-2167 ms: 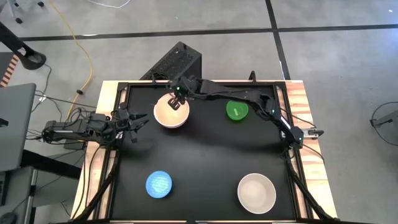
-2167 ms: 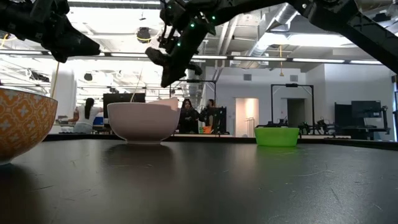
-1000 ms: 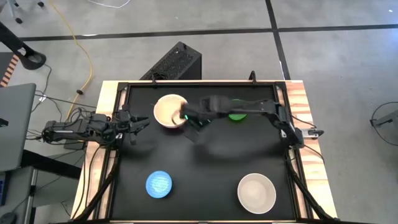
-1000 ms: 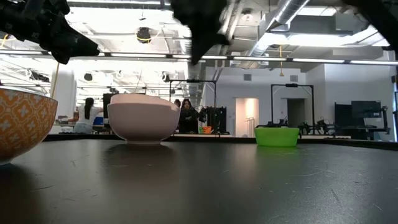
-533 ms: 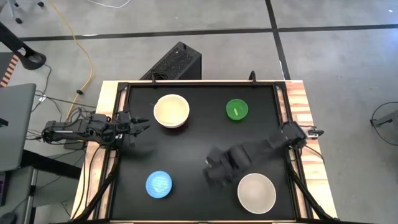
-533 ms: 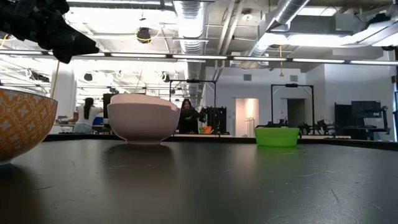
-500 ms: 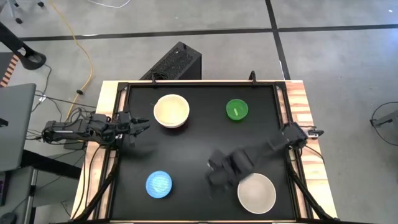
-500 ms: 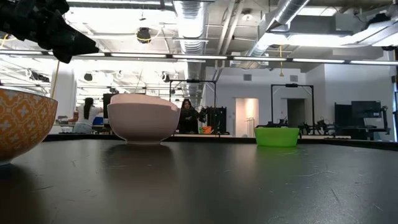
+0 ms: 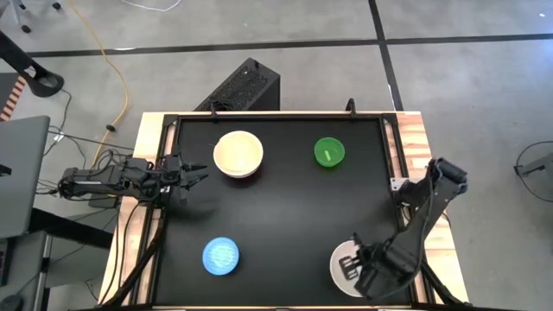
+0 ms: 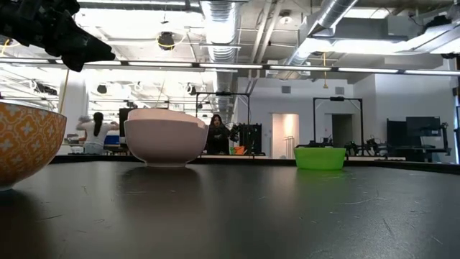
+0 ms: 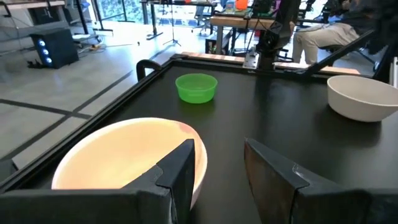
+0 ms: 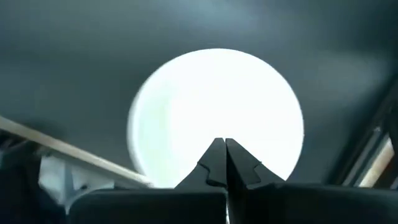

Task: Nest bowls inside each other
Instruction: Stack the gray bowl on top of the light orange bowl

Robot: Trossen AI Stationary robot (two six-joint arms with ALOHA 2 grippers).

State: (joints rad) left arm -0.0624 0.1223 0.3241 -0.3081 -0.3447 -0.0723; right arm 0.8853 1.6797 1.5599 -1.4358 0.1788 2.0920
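1. Black table top [image 9: 276, 216], wooden edging at both sides; five bowls expected, four separate positions seen from above.
2. Cream bowl [image 9: 238, 154] at far left of centre, seated inside a pale pink bowl [image 10: 165, 140] (low view: pink wall below, lighter rim just above it). Stack upright.
3. Green bowl [image 9: 329, 153] at far right of centre, upright, well apart from the stack. Also seen in left wrist view [image 11: 196, 87] and low view [image 10: 320, 157].
4. Light blue bowl [image 9: 221, 256] near the front left, alone. Orange patterned outer wall at the left edge of the low view [image 10: 29, 144] (probably this same bowl; cannot confirm).
5. White bowl [image 9: 339, 263] near the front right, upright, largely covered from above by the right arm. Fills the right wrist view [image 12: 214, 112], seen from straight above.
6. Right gripper [image 9: 356, 268] over the white bowl, pointing down at its inside. Fingers [image 12: 213, 163] pressed together tip to tip, nothing between them. Contact with the bowl: cannot tell.
7. Left gripper [image 9: 194, 173] at the left table edge, just beside the cream and pink stack, raised off the table (dark mass at top left of low view [image 10: 79, 47]). Fingers [image 11: 183, 171] parted with a clear gap, holding nothing; near finger overlaps the stack's rim in the left wrist view, contact not clear.
8. Background of low view: open room, persons far behind the stack.
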